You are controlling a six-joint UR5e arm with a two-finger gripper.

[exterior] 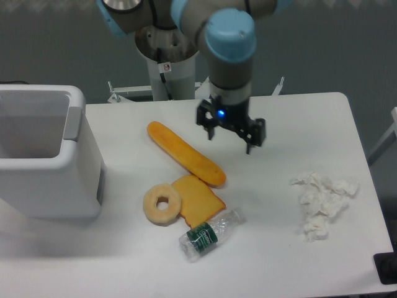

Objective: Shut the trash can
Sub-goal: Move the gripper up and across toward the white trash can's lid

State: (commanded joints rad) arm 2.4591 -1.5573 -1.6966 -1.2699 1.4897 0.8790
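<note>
A: Gripper status?
B: My gripper (230, 131) hangs above the table (298, 124), fingers spread, nothing between them, just right of the long bread roll (185, 154).
A: Trash can?
B: The trash can (46, 158) sits at the table's far left, top open, well apart from me.

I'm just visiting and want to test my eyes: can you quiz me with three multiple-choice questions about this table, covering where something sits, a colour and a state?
1. Where is the trash can?
A. left edge
B. right edge
C. centre

2. What colour is the crumpled tissue?
A. orange
B. white
C. green

3. How is the trash can's top?
A. shut
B. open
C. covered by bread

Answers: 1 A, it stands at the table's left edge. 2 B, the heap is white. 3 B, its hollow inside shows.
</note>
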